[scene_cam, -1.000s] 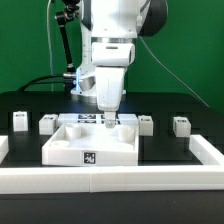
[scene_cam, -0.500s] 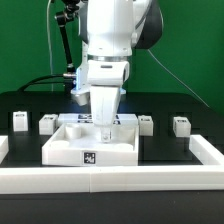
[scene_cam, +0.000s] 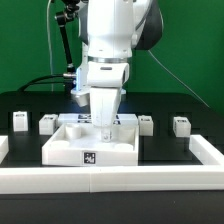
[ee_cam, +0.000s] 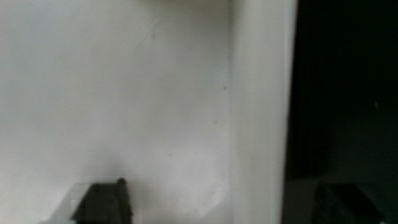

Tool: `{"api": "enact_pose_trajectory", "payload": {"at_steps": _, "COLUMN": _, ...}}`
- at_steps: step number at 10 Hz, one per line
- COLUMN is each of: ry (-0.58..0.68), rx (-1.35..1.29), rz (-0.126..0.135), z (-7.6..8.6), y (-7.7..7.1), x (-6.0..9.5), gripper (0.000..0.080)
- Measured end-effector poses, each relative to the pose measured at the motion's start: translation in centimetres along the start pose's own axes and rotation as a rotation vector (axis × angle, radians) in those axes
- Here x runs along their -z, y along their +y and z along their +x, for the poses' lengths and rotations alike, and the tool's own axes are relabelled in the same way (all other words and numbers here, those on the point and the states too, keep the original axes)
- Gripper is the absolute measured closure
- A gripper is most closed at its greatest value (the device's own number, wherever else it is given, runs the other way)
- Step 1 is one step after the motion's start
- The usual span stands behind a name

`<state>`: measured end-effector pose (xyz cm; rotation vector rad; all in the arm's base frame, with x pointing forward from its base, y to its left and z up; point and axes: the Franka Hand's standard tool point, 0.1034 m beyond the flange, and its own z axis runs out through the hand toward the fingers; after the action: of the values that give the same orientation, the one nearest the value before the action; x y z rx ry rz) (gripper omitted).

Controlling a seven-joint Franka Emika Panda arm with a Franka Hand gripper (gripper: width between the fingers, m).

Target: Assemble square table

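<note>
The square table top [scene_cam: 90,145] lies on the black board, recessed face up, with a black-and-white tag on its near edge. Several small white leg pegs stand behind it: two at the exterior view's left [scene_cam: 18,120] [scene_cam: 47,124] and two at its right [scene_cam: 145,123] [scene_cam: 181,125]. My gripper [scene_cam: 104,126] is low over the top's far edge. In the wrist view the gripper [ee_cam: 224,205] is open, with its dark fingertips [ee_cam: 102,200] wide apart on either side of the top's white rim wall [ee_cam: 263,110]. It holds nothing.
A long white rail [scene_cam: 110,180] borders the black board along the front and runs up the exterior view's right side [scene_cam: 205,148]. The black board [ee_cam: 347,90] shows beside the top in the wrist view.
Since one second ago the arm has lowered slightly and the wrist has turned. Over the last half second nothing has visibly moved.
</note>
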<state>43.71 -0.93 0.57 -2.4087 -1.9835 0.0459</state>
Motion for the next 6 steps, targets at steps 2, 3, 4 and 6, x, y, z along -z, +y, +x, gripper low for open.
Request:
{"api": "enact_pose_trajectory", "payload": {"at_steps": 2, "ry": 0.0, "rx": 0.0, "rz": 0.0, "z": -0.01, "y": -0.01, "x": -0.01, "gripper": 0.0556}}
{"api": "enact_pose_trajectory", "payload": {"at_steps": 3, "ry": 0.0, "rx": 0.0, "rz": 0.001, "z": -0.01, "y": -0.03, "x": -0.02, "gripper": 0.0556}}
{"api": "enact_pose_trajectory", "payload": {"at_steps": 4, "ry": 0.0, "rx": 0.0, "rz": -0.001, "z": -0.01, "y": 0.02, "x": 0.03, "gripper": 0.0729}}
{"api": "enact_pose_trajectory", "payload": {"at_steps": 6, "ry": 0.0, "rx": 0.0, "rz": -0.001, "z": -0.01, "y": 0.03, "x": 0.04, "gripper": 0.0742}}
